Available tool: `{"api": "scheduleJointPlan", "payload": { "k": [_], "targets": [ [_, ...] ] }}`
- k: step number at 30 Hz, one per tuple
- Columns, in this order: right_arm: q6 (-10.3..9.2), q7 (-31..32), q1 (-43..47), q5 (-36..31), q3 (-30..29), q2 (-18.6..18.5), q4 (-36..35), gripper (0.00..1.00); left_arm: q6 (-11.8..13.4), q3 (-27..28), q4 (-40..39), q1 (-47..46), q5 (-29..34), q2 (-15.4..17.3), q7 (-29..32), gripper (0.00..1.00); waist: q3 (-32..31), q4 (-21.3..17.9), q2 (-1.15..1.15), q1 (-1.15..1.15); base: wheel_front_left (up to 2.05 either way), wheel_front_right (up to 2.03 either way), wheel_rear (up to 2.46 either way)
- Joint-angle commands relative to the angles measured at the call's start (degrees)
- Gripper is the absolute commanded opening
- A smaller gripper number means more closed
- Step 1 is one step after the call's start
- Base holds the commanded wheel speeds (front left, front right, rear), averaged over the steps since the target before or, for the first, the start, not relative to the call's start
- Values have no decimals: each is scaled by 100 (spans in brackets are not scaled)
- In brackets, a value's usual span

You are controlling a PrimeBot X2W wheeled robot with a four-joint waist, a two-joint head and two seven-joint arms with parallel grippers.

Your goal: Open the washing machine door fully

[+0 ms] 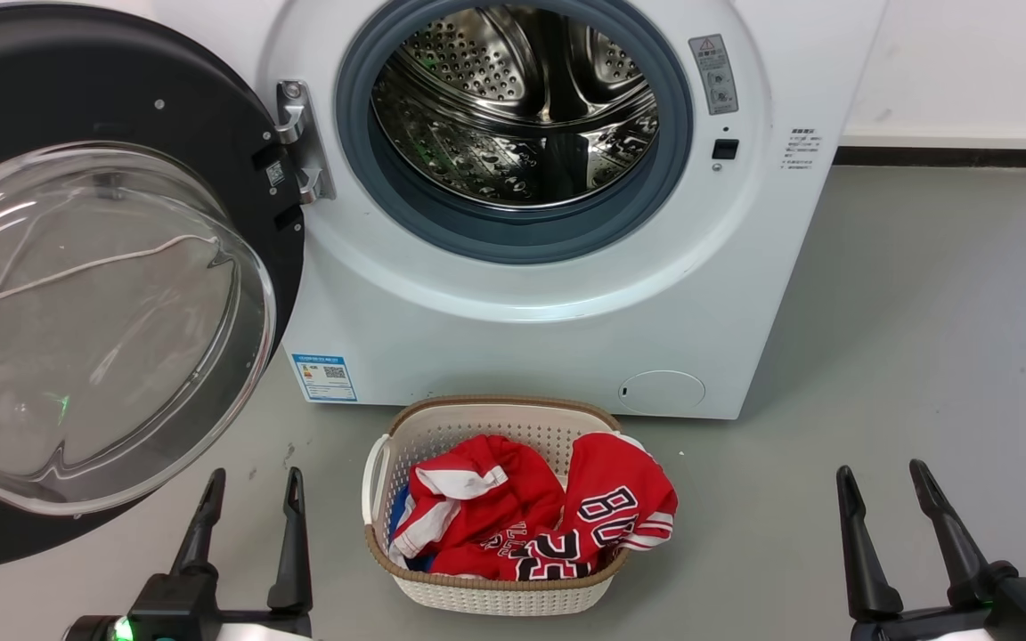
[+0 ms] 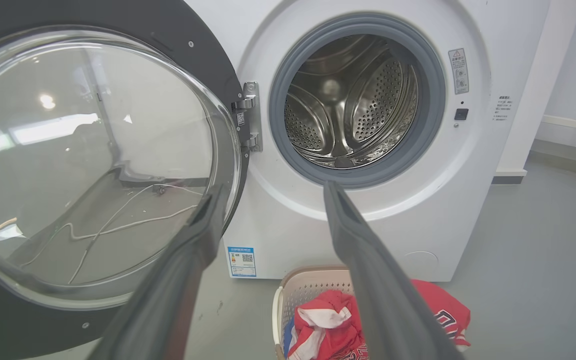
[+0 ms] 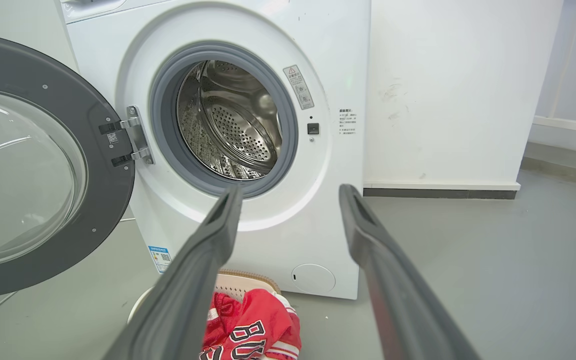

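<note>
Now the washing machine door [image 1: 103, 294] stands wide open on its hinge [image 1: 299, 138], ahead of the left jaws and to their left. Its clear glass bowl faces the robot. The left gripper [image 1: 254, 485] has its two fingers spread apart and holds nothing. It is near the lower edge of the door and, as far as the head view shows, it is apart from it.

Ahead of these jaws and slightly to their right, a blue label [image 1: 324, 377] sits on the lower corner of the washing machine [image 1: 566, 329]. Between the two pairs of jaws a pale basket [image 1: 495, 596] with red clothes [image 1: 566, 516] in it stands on the grey floor [image 1: 923, 356], just in front of the machine. Beyond the basket, the grey-blue gasket [image 1: 513, 236] rings the steel drum [image 1: 513, 107].

The right gripper [image 1: 881, 472] also has its fingers parted and is empty. It is well to the right of the basket, and its fingers point forward, about level.
</note>
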Motion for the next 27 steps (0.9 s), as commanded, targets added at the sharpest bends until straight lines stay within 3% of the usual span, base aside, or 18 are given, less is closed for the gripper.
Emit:
{"api": "scheduleJointPlan", "payload": {
  "k": [1,26,27],
  "targets": [
    [-1,-11,85,5,-1,9,-23,100,18,-42,11,73,-57,-7,13,100,2,-27,0,0,0,0,0],
    [-1,-11,83,28,-28,10,-79,100,132,-208,6,143,-286,-8,13,100,70,-209,0,0,0,0,0],
    [0,1,67,11,-22,-1,-56,0,124,-198,5,99,-298,-2,0,0,70,-210,0,0,0,0,0]
  ]
}}
